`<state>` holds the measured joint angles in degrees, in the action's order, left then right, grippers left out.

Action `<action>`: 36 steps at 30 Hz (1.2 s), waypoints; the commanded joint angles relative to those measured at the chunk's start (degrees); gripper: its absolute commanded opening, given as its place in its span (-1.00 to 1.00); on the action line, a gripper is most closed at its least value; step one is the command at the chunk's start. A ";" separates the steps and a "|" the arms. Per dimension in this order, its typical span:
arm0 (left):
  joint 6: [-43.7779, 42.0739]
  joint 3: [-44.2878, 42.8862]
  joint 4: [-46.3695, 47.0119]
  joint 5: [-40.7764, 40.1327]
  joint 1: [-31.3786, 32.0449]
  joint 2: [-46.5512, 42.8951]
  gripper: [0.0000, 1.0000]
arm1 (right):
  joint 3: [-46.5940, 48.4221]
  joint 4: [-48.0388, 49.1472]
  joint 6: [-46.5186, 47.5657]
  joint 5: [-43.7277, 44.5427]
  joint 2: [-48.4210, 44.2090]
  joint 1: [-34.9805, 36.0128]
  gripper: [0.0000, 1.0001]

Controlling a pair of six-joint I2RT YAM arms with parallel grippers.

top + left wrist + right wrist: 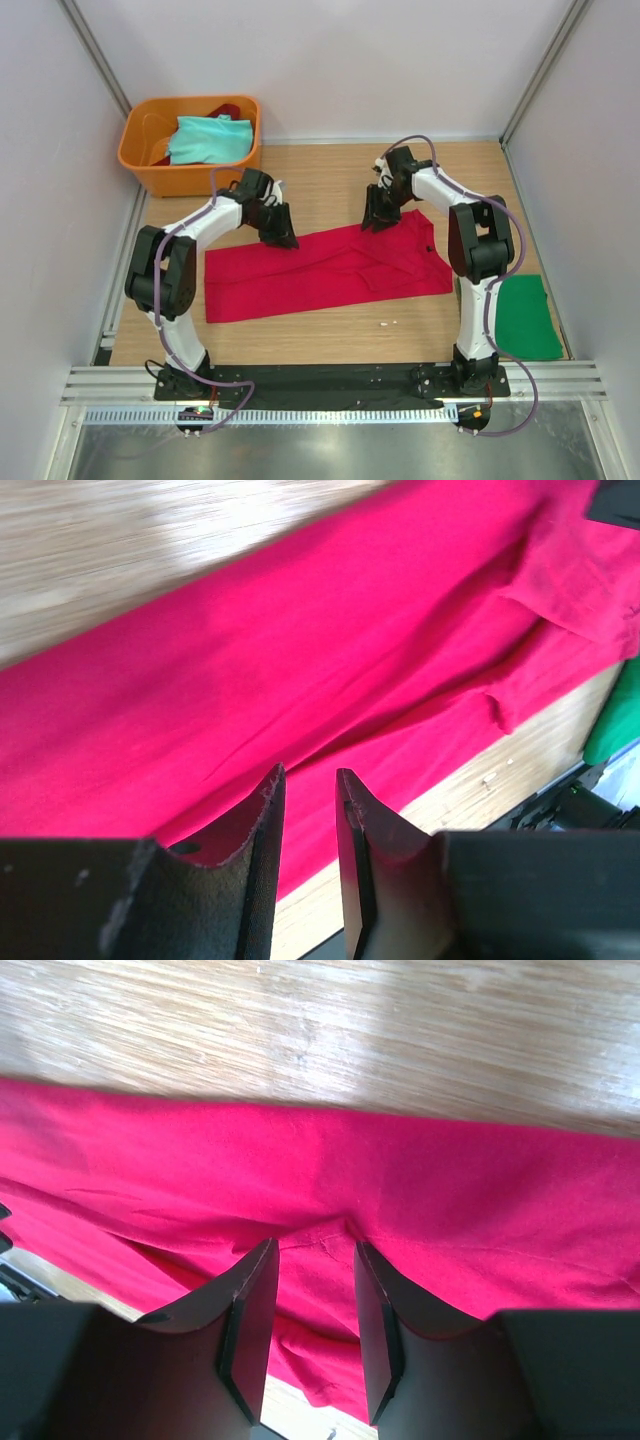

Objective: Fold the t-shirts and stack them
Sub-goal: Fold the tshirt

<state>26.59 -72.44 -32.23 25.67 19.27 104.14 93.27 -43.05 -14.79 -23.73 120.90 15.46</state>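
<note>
Black base plate (330,378) at near edge; wooden tabletop (330,180), white walls. Red t-shirt (330,270) lies mid-tabletop. Left claw (308,773), right claw (315,1245) both parted, empty, over its far edge. Orange bin (140,155) far-left.

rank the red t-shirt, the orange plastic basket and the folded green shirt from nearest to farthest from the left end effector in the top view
1. Red t-shirt, spread flat right under the left end effector.
2. Orange plastic basket, at the far left corner.
3. Folded green shirt, at the near right edge.
</note>
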 commanded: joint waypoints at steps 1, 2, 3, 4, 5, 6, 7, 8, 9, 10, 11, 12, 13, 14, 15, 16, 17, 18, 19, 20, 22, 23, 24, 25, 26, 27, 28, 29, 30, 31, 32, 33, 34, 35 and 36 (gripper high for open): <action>-0.13 -2.09 1.29 1.75 0.77 0.45 -0.44 | 1.82 -0.55 1.43 -1.32 0.30 -0.17 -0.17; -0.05 -1.83 1.29 1.75 0.86 0.37 -0.44 | 1.65 -0.20 1.51 -1.50 0.47 -0.17 -0.17; -0.05 -1.65 1.29 1.58 0.77 0.19 -0.44 | 1.47 -0.19 1.51 -1.50 0.65 -0.17 -0.17; -0.13 -1.12 1.20 1.40 0.77 -0.25 -0.44 | 1.47 -0.11 1.51 -1.67 1.00 -0.17 -0.18; -0.13 -0.86 1.20 1.23 0.77 -0.42 -0.44 | 1.38 -0.11 1.69 -1.85 1.09 -0.17 -0.19; -0.22 -0.59 1.20 1.05 0.77 -0.60 -0.44 | 1.21 0.07 1.52 -2.20 1.18 -0.08 -0.20; -0.22 -0.16 1.20 0.87 0.86 -0.69 -0.44 | 1.12 0.16 1.60 -2.38 1.35 -0.08 -0.21; -0.22 0.11 1.12 0.70 0.77 -0.86 -0.44 | 1.03 0.24 1.60 -2.46 1.62 -0.08 -0.22; -0.22 0.20 1.20 0.70 0.77 -0.87 -0.45 | 0.95 0.24 1.60 -2.81 1.70 0.09 -0.24; -0.22 0.37 1.12 0.70 0.77 -0.95 -0.45 | 0.94 0.33 1.60 -3.08 1.79 0.27 -0.25; -0.13 0.46 1.20 0.70 0.86 -0.95 -0.45 | 0.94 0.59 1.60 -3.08 1.97 0.36 -0.26; -0.13 0.55 1.20 0.78 0.86 -1.04 -0.45 | 0.86 0.60 1.69 -3.08 2.32 0.53 -0.28; -0.13 0.55 1.20 0.70 0.77 -1.04 -0.45 | 0.94 0.68 1.69 -3.08 2.49 0.62 -0.28; -0.22 0.55 1.03 0.52 0.86 -1.04 -0.45 | 0.94 0.51 1.69 -3.08 2.67 0.71 -0.29; -0.22 0.38 1.03 0.43 0.77 -1.04 -0.45 | 0.94 0.68 1.69 -3.17 2.85 0.71 -0.30; -0.22 0.37 0.85 0.52 0.77 -1.13 -0.45 | 0.94 0.60 1.69 -3.17 2.94 0.80 -0.31; -0.22 0.37 0.94 0.43 0.77 -1.13 -0.45 | 0.94 0.86 1.69 -3.08 2.94 0.80 -0.34; -0.31 0.37 0.85 0.52 0.86 -1.04 -0.45 | 0.94 0.86 1.69 -2.99 3.11 0.71 -0.35; -0.31 0.37 0.76 0.61 0.77 -0.95 -0.45 | 1.12 0.95 1.60 -3.08 3.11 0.80 -0.37; -0.31 0.29 0.85 0.61 0.77 -0.95 -0.45 | 1.29 0.77 1.60 -3.08 3.11 0.80 -0.48; -0.31 0.29 0.76 0.78 0.86 -0.60 -0.46 | 1.56 0.51 1.25 -3.25 3.03 0.88 -0.59; -0.31 0.20 0.68 0.70 0.77 -0.69 -0.46 | 1.73 0.33 0.99 -3.08 2.85 0.88 -0.71; -0.31 0.20 0.68 0.61 0.77 -0.60 -0.46 | 1.82 0.07 0.81 -2.82 2.67 0.97 -0.77; -0.31 0.20 0.68 0.61 0.77 -0.60 -0.46 | 1.82 -0.37 0.38 -2.73 1.98 1.06 -0.81; -0.31 0.29 0.50 0.52 0.77 -0.60 -0.46 | 2.00 -1.68 0.46 -2.47 1.53 1.23 -0.87; -0.31 0.20 0.50 0.26 0.77 -0.52 -0.46 | 2.00 -2.30 0.37 -2.20 0.92 1.50 -0.89; -0.31 0.11 0.50 0.08 0.77 -0.34 -0.46 | 1.82 -2.91 0.29 -1.85 -0.56 1.67 -0.90; -0.31 0.11 0.33 -0.01 0.86 -0.16 -0.48 | 1.04 -3.62 0.11 -1.15 -1.36 1.94 -0.92; -0.31 0.11 0.32 0.08 0.77 0.01 -0.48 | 0.34 -3.88 -0.24 -0.89 -2.24 2.03 -0.93; -0.22 0.11 0.32 0.08 0.77 0.27 -0.48 | -1.32 -3.97 -0.50 -0.88 -3.90 2.20 -0.93; -0.22 0.11 0.41 0.08 0.77 0.45 -0.48 | -2.12 -4.06 -0.94 -0.97 -4.62 2.12 -0.95; -0.22 -0.06 0.41 0.17 0.86 0.54 -0.49 | -2.83 -4.15 -1.12 -1.06 -5.41 2.20 -0.95; -0.22 -0.06 0.41 0.26 0.86 0.80 -0.49 | -3.71 -4.41 -1.38 -1.06 -6.02 2.20 -0.95; -0.22 -0.15 0.50 0.34 0.77 0.98 -0.49 | -5.28 -4.24 -1.56 -1.58 -7.42 2.29 -0.96; -0.22 -0.33 0.50 0.43 0.77 1.15 -0.49 | -6.08 -4.24 -1.82 -1.76 -8.04 2.38 -0.96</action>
<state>26.59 -72.10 -31.99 25.67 20.16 104.57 88.97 -45.93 -15.27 -25.12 118.93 17.32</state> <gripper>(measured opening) 0.257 0.038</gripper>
